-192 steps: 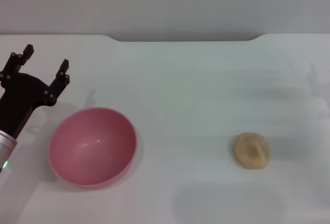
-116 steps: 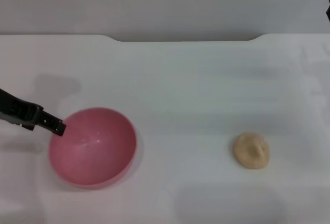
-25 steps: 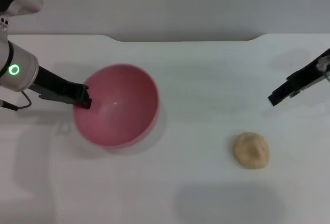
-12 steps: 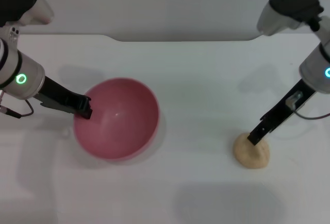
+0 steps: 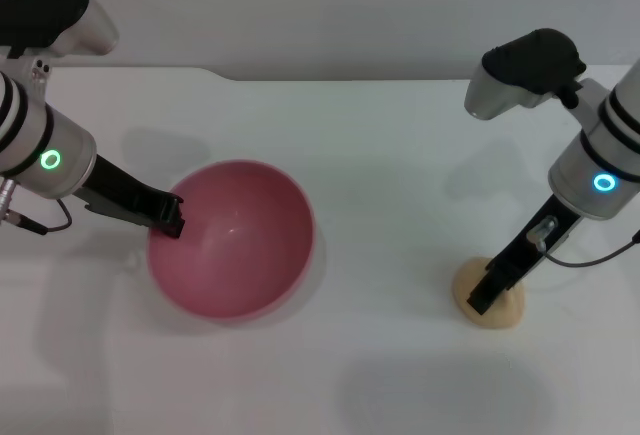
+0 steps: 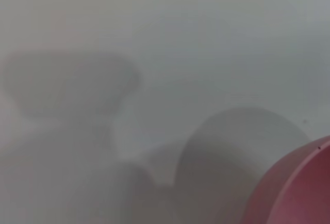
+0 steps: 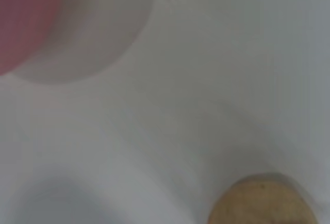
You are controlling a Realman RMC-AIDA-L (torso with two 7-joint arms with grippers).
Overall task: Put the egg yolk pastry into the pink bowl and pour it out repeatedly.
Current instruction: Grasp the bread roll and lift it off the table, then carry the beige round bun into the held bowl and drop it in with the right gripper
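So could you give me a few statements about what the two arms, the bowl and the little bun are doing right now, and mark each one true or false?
1. The egg yolk pastry lies inside the pink bowl. False: it sits on the white table, well to the bowl's right.
2. The left gripper is at the bowl's left rim. True.
3. The right gripper is down at the pastry. True.
4. The bowl holds several pastries. False: its inside is empty.
5. The right gripper is touching the bowl. False: it is far from the bowl, over by the pastry.
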